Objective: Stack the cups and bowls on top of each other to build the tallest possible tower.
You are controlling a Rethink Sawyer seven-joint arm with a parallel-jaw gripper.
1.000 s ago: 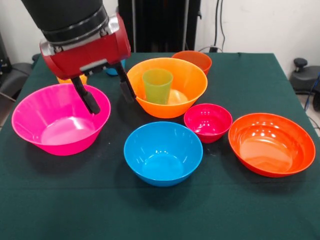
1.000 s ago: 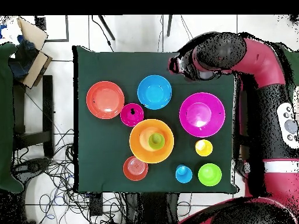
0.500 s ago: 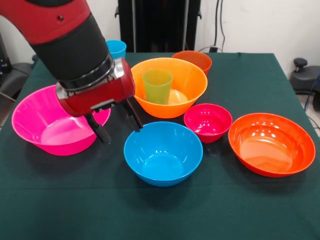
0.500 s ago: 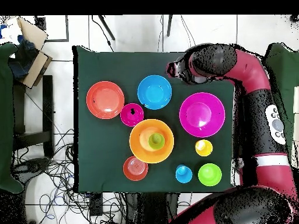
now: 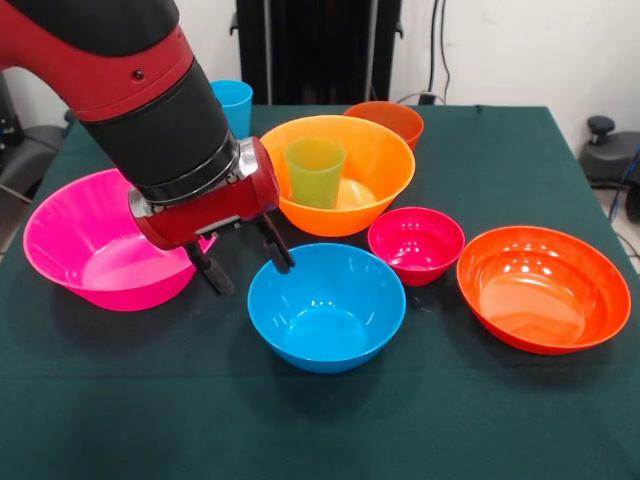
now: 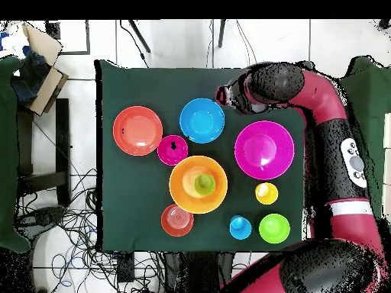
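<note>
Operator: My end effector [image 5: 245, 264] hangs empty, fingers apart, just beside the rim of the glossy round medium blue plastic bowl [image 5: 326, 305] on the green-clothed counter [image 5: 500, 420].

Observer: Risk?

Operator: Slick rim could slip. The smooth tapered green plastic cup [image 5: 315, 172] stands inside the big orange plastic bowl [image 5: 380, 165].

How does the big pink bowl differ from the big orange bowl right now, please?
The big pink bowl is empty; the big orange bowl holds an upright green cup. In the front view, the arm partly hides the pink bowl's rim, while the orange bowl shows nearly whole. Both are glossy, round and sit upright on the table.
</note>
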